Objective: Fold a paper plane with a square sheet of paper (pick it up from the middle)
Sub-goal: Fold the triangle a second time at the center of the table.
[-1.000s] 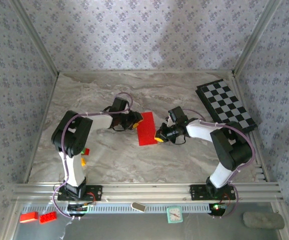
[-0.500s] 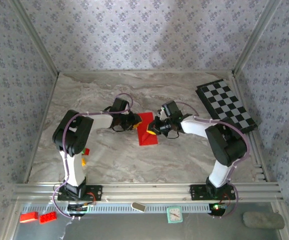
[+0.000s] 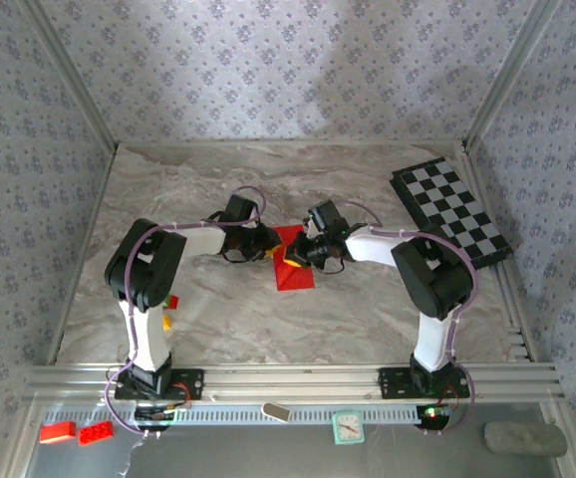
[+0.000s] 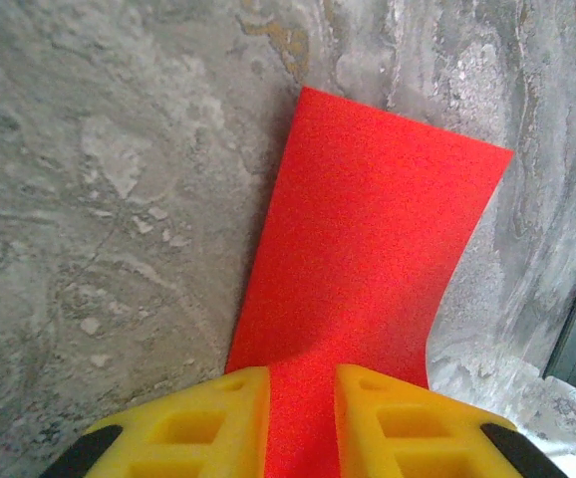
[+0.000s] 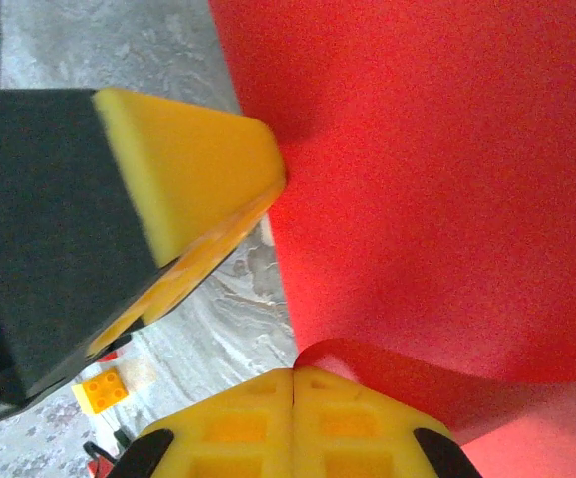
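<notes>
The square sheet of paper (image 3: 294, 271) is bright red and lies folded on the marble table between both arms. My left gripper (image 3: 271, 246) is at its left edge. In the left wrist view the red paper (image 4: 368, 249) runs up between my two yellow fingers, and the left gripper (image 4: 301, 373) stands part open over it. My right gripper (image 3: 293, 259) is over the sheet from the right. Its fingers are shut tip to tip (image 5: 295, 373) against a curled-up edge of the paper (image 5: 447, 149). A left finger (image 5: 188, 159) shows close by.
A black-and-white checkered board (image 3: 450, 211) lies at the back right. Small red (image 3: 171, 302) and yellow (image 3: 165, 322) bricks sit beside the left arm, and a yellow brick (image 5: 101, 390) shows in the right wrist view. Two red bricks (image 3: 74, 432) lie below the rail.
My right gripper has swung left from beside the paper onto it, lifting its edge. The left jaws have narrowed on the sheet, whose right side is now being folded over to the left.
</notes>
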